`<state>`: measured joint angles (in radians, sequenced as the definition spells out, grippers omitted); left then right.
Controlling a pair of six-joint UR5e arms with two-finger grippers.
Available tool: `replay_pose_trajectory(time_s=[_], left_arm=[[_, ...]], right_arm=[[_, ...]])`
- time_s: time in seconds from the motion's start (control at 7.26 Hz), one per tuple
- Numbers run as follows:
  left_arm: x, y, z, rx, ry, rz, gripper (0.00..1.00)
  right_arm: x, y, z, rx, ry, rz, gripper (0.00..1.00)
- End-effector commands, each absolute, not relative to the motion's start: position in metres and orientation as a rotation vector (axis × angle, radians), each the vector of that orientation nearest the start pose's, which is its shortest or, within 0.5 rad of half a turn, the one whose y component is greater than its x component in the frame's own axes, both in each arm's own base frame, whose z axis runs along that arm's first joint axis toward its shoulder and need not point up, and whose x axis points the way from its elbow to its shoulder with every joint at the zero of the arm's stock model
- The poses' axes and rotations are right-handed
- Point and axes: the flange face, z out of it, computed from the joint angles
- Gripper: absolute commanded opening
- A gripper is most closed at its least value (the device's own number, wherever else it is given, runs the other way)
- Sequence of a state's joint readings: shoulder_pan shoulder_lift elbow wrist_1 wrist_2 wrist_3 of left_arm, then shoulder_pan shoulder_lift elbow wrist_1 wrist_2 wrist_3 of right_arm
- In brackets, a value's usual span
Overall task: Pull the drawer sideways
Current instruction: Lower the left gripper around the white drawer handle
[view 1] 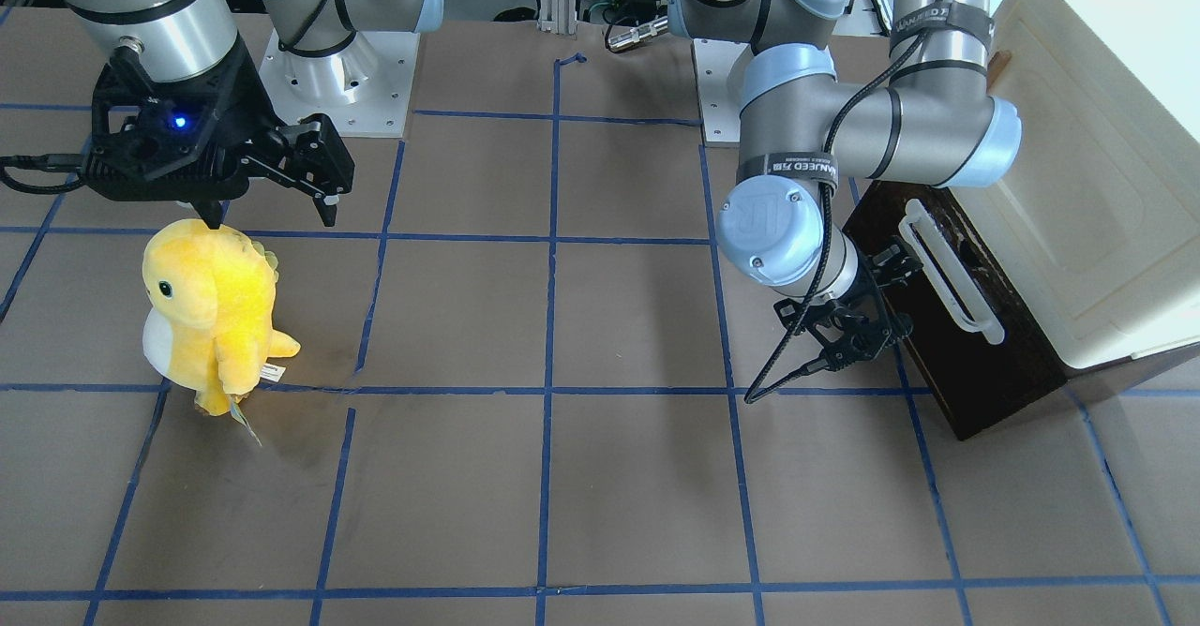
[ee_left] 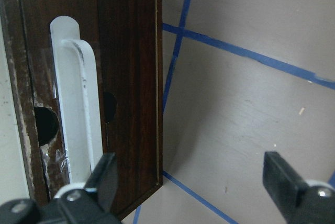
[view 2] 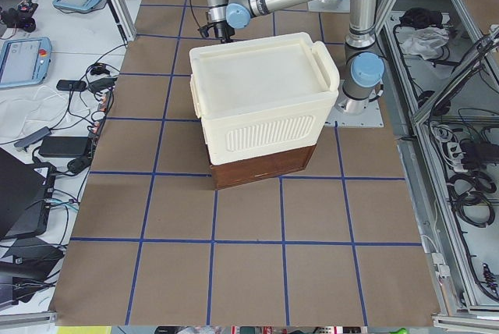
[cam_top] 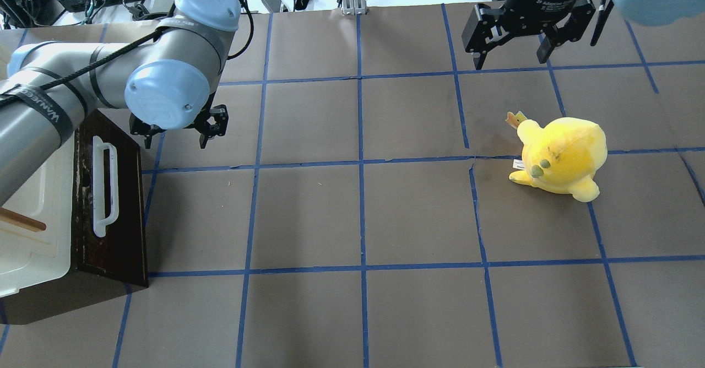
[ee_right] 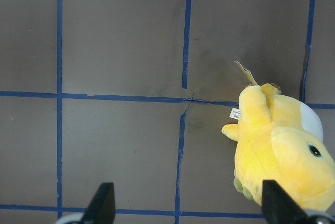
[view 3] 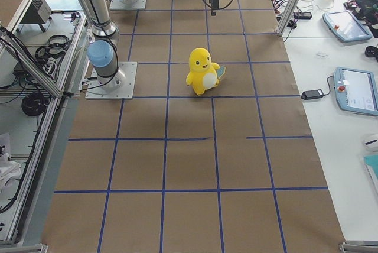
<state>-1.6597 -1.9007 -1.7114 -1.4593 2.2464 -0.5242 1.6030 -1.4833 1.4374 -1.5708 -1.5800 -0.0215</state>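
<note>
We note yellow plush toy (cam_top: 564,156) standing on right half of table (cam_top: 358,219), well apart from drawer (cam_top: 129,208). Drawer sits at table's left end under cream cabinet (cam_top: 33,236), dark front facing table centre, white handle (cam_top: 104,189) running along it. Left arm bends over cabinet, wrist pointing down. Left gripper (cam_top: 176,136) hangs just beside handle's end farthest from robot, fingers spread wide, holding nothing. Right gripper (cam_top: 509,59) hangs above table beyond toy, jaws likewise apart, empty
</note>
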Motion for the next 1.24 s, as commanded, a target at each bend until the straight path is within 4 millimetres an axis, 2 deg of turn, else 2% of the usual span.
replay_pose_trajectory(time_s=[0.0,0.14,0.28,0.69,1.1], left_arm=[[-0.111,-0.550,0.250,-0.331,2.227,0.156,0.98],[-0.104,-0.545,0.241,-0.260,2.118,0.203,0.97],[-0.102,-0.542,0.239,-0.255,2.083,0.215,0.98],[-0.100,-0.534,0.223,-0.175,2.032,0.315,0.99],[-0.083,-0.528,0.217,-0.109,1.971,0.411,0.99]], right_arm=[[0.149,-0.529,0.509,-0.087,3.149,-0.073,1.00],[0.149,-0.529,0.509,-0.084,3.149,-0.073,1.00],[0.149,-0.529,0.509,-0.084,3.149,-0.073,1.00],[0.149,-0.529,0.509,-0.084,3.149,-0.073,1.00],[0.149,-0.529,0.509,-0.084,3.149,-0.073,1.00]])
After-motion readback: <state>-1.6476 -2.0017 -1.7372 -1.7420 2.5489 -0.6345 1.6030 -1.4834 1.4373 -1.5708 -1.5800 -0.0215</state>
